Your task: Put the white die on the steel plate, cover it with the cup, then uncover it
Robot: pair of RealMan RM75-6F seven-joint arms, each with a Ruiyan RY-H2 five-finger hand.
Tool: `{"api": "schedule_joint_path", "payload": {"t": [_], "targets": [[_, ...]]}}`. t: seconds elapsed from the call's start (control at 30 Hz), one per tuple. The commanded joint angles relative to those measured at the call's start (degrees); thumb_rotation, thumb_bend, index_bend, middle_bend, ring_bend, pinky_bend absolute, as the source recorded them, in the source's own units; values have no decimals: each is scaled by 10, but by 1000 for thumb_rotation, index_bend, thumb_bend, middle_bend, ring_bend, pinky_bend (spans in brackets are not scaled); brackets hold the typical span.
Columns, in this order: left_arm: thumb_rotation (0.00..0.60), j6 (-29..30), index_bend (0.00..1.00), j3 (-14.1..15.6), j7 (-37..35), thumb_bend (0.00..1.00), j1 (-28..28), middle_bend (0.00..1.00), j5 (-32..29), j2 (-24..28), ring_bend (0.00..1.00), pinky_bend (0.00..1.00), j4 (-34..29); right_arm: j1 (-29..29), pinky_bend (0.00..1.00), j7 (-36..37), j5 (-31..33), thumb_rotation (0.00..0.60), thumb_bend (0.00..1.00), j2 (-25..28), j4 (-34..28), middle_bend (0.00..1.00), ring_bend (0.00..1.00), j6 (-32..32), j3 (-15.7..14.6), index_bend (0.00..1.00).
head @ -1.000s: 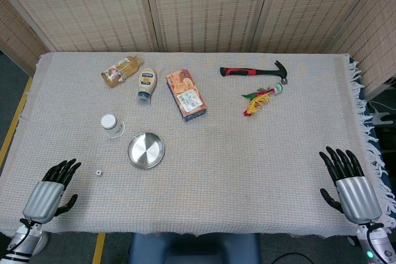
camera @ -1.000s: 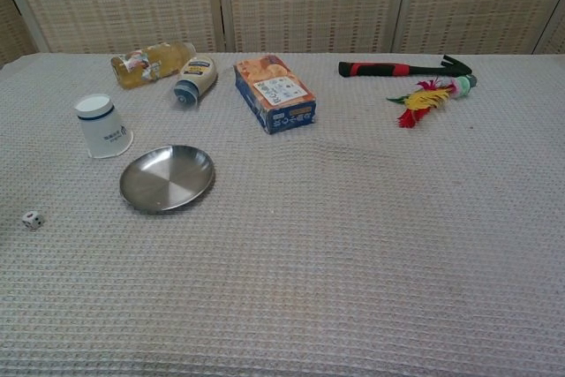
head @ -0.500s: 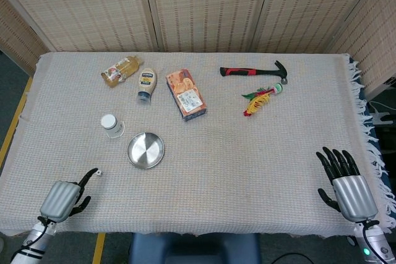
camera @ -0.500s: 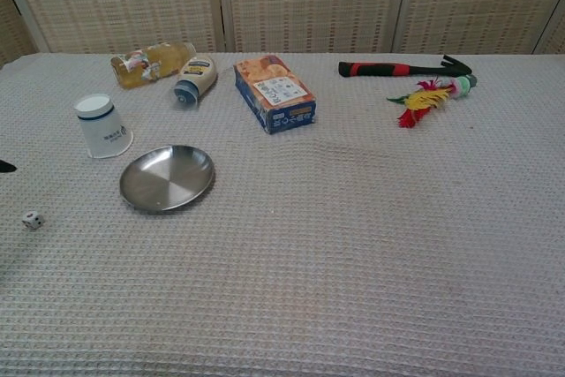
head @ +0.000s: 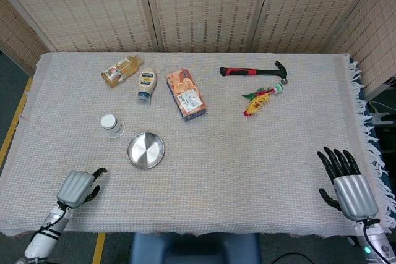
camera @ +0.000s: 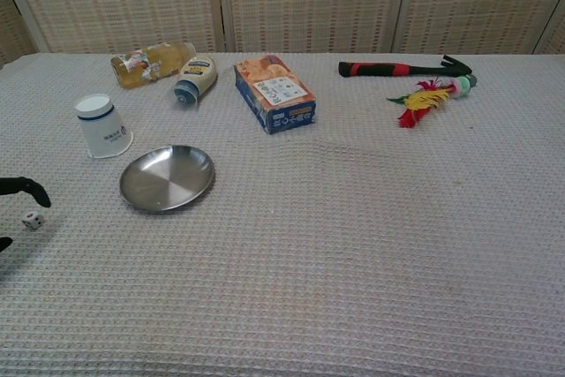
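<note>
The small white die lies on the woven cloth at the left, left of the steel plate. A white paper cup stands upside down just behind the plate. My left hand reaches over the die from the table's front left. In the chest view one dark fingertip curves just above the die and another shows at the frame's edge below it, neither touching. In the head view the fingers hide the die. My right hand hovers with fingers spread at the front right corner, holding nothing.
At the back lie a juice bottle, a squeeze bottle, an orange and blue box, a red-handled hammer and a feathered toy. The table's fringed right edge runs beside my right hand.
My left hand has moved right and forward and turned so its fingers now bracket the die. The die, cup and plate have not moved. My right hand has barely shifted.
</note>
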Motion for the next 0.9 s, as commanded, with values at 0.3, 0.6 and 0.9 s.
{"api": "schedule_joint_path", "payload": {"t": [0.3, 0.6, 0.9], "targets": [[600, -26, 330, -9, -17, 423, -19, 1000, -26, -27, 896, 949, 56, 4, 0, -3, 10, 600, 173, 0, -3, 0, 0, -15, 0, 0], [600, -34, 389, -11, -27, 423, -30, 1000, -34, -42, 896, 949, 90, 6, 0, -7, 18, 600, 173, 0, -5, 0, 0, -23, 0, 0], [600, -31, 423, -8, -55, 424, -36, 1000, -30, -53, 898, 953, 115, 9, 0, -3, 21, 600, 173, 2, -7, 0, 0, -30, -1, 0]]}}
